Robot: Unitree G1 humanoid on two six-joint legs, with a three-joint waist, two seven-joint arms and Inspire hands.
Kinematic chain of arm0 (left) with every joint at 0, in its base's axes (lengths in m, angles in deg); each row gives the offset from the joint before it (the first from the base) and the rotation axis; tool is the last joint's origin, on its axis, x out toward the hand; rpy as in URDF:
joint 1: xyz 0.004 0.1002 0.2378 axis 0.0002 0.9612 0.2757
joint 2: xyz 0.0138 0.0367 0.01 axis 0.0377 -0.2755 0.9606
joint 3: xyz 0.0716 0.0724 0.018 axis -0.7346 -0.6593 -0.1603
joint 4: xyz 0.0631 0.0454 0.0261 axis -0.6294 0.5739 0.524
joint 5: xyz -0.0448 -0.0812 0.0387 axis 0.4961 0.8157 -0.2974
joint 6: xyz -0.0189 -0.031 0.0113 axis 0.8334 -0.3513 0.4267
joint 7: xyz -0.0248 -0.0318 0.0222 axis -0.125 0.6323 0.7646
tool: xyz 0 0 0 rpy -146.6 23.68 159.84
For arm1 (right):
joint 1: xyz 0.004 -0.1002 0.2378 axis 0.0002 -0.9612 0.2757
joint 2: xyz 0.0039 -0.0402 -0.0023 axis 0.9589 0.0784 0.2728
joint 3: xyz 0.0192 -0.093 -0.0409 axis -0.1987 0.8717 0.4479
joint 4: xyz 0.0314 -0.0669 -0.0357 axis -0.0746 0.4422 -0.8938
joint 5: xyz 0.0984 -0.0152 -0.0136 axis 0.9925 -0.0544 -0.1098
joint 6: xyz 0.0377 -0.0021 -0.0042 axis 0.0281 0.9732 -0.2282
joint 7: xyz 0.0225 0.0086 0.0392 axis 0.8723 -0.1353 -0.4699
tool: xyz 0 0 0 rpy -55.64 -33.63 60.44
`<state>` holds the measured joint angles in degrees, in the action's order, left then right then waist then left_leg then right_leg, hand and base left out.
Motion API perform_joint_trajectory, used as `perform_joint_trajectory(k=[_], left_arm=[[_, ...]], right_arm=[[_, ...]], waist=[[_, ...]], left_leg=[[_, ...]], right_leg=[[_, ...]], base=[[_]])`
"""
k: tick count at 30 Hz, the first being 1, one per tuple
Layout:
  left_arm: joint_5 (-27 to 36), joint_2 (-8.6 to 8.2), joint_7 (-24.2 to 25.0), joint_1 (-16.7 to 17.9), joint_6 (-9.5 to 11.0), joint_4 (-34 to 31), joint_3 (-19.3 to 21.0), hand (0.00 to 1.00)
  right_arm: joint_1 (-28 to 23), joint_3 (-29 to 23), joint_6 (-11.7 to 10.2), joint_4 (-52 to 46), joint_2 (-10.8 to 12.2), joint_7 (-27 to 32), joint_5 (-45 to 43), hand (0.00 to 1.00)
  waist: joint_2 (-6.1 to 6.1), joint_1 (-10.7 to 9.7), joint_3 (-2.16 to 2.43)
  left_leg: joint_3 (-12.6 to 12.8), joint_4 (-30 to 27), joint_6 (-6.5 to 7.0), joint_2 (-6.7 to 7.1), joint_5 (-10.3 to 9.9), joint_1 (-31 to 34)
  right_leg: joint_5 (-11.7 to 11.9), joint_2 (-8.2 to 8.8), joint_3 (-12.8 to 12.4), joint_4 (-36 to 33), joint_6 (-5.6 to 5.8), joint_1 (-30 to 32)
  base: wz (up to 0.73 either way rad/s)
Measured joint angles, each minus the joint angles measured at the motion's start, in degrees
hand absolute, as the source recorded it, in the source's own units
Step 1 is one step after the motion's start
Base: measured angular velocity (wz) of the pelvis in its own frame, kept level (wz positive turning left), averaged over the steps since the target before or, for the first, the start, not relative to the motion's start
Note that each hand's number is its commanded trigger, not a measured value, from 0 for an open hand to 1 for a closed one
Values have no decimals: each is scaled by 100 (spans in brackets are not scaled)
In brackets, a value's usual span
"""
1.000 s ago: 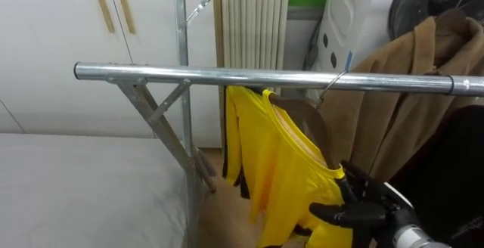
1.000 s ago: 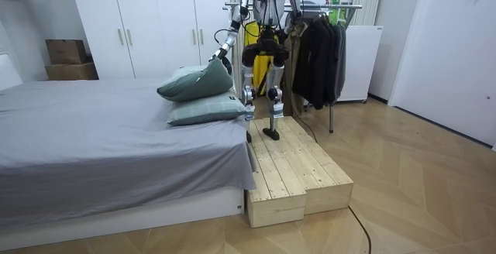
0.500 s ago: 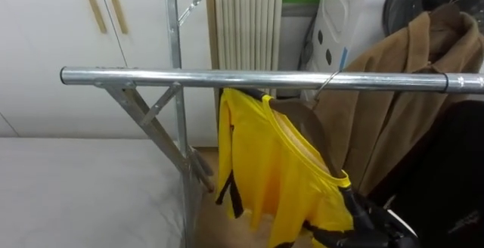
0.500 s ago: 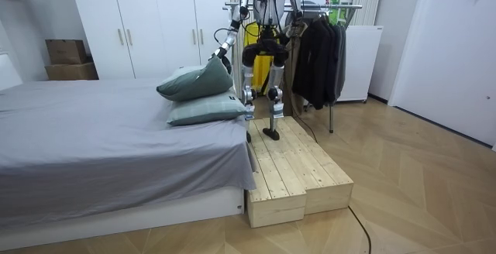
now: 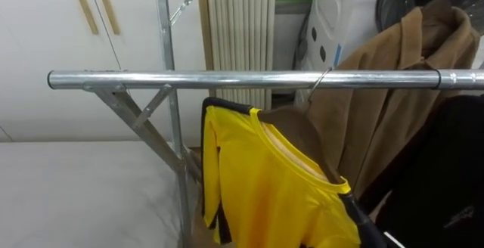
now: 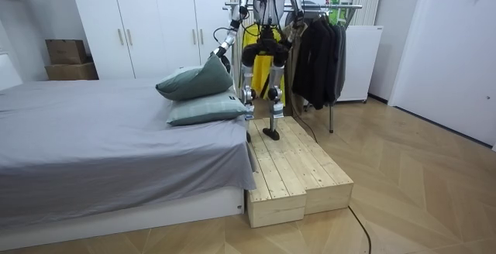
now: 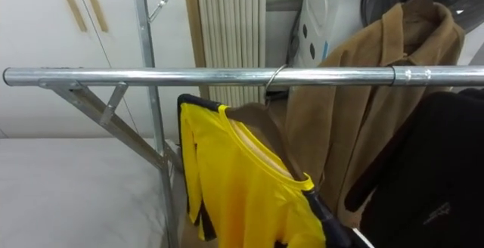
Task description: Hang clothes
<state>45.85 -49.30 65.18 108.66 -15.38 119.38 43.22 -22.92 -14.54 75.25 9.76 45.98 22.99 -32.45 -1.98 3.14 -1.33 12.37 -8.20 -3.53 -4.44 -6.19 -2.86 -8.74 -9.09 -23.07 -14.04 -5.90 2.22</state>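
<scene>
Rack, near end. Yellow shirt (image 5: 265, 180) is on a brown hanger (image 5: 299, 123). The hanger's wire hook (image 5: 319, 80) sits over the metal rail (image 5: 189, 79), just beside the tan coat (image 5: 378, 97). A black garment (image 5: 446, 172) hangs further along to the right. The hanger is tilted, with its near shoulder dipping toward the camera and the shirt draped low on that side.

Robot stands on the wooden platform (image 6: 298, 169) at the foot of the bed (image 6: 93, 145), facing the rack. Left hand (image 6: 215, 53) is held out to the side above the pillows (image 6: 194, 84), well apart from the shirt. Its state cannot be told at this range. Whether anything holds the shirt's lower edge is also unclear.

Handling, as judged:
- The shirt looks light, thin and limp, probably a smooth jersey cloth.
- It will not hold a shape and could slip off the dipping shoulder if tugged.
- The hanger is the stiff part, so take hold there, at the neck under the hook or along the near arm.
- Pulling on the cloth would only stretch it and swing the hook.
- Little force is needed to level it.
</scene>
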Motion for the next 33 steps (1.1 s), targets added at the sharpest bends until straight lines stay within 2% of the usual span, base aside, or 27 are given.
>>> perform_joint_trajectory(k=[4, 6, 14, 15, 18, 21, 26, 28, 29, 31, 33], left_arm=[[0, -3, 0, 0, 1, 27, -1, 0], [0, -3, 2, 0, 2, 51, -15, 0], [94, -10, 14, 0, 2, 236, -50, 0], [94, -13, 12, 0, 2, 236, -95, 0], [93, -20, -2, -1, 4, 232, -161, 0], [93, -115, -11, -2, 4, 238, -161, 0], [97, -160, -16, -1, 20, 345, -161, 0], [97, -172, 7, -1, 27, 354, -161, 0], [117, -178, 22, -1, 44, 383, -161, 0], [265, -177, 30, -1, 69, 448, -161, 0], [429, -186, 38, -1, 133, 586, -161, 0]], right_arm=[[-129, 122, 1, 338, 37, -22, -480, 0], [-143, 156, 1, 513, 94, -23, -676, 0], [-192, 391, -95, 962, 250, 160, -742, 0], [-194, 391, -158, 1190, 274, 195, -740, 0], [-220, 310, -321, 1824, 410, 321, -728, 0], [-266, 304, -539, 2308, 454, 413, -716, 0], [-283, 305, -739, 3081, 473, 538, -368, 0], [-328, 257, -790, 3311, 480, 571, -227, 0], [-328, 229, -807, 3400, 481, 596, -91, 0], [-318, 187, -890, 3592, 490, 599, 222, 0], [-321, 148, -952, 3866, 490, 600, 617, 0]], waist=[[-1, -10, 0], [-3, -24, -4], [19, -167, -6], [28, -188, -8], [89, -194, -12], [221, -254, -14], [262, -253, -6], [268, -253, -8], [272, -253, -13], [263, -290, -38], [307, -299, -49]], left_leg=[[33, 1, 0, -6, 0, 1], [8, 2, 1, -13, 0, 7], [-53, 55, 4, 5, -2, 17], [-34, 72, 8, 16, -6, 22], [-16, 91, -10, 1, -98, 23], [46, 99, -44, -48, -246, 22], [144, 97, -44, -59, -267, 0], [130, 82, -43, -58, -264, -2], [110, 70, -44, -55, -262, -1], [-80, 60, -43, -33, -262, -27], [-320, 58, -37, 12, -260, -83]], right_leg=[[-40, -15, 29, -97, 7, 55], [-70, -66, -72, -141, 21, 57], [-17, -49, -199, -36, 68, 53], [9, -20, -126, -10, 38, 58], [-4, -8, 5, 15, 55, 64], [-36, -105, -39, -6, 92, 86], [-41, -101, -61, -144, 62, 166], [-54, -121, -148, -143, 49, 148], [-74, -130, -203, -143, 55, 141], [-86, -120, -252, -80, 73, 73], [-100, -97, -333, -40, 113, 16]], base=[[-4], [0], [-5], [14], [15], [-4], [-11], [-3], [-8], [-9], [-15]])
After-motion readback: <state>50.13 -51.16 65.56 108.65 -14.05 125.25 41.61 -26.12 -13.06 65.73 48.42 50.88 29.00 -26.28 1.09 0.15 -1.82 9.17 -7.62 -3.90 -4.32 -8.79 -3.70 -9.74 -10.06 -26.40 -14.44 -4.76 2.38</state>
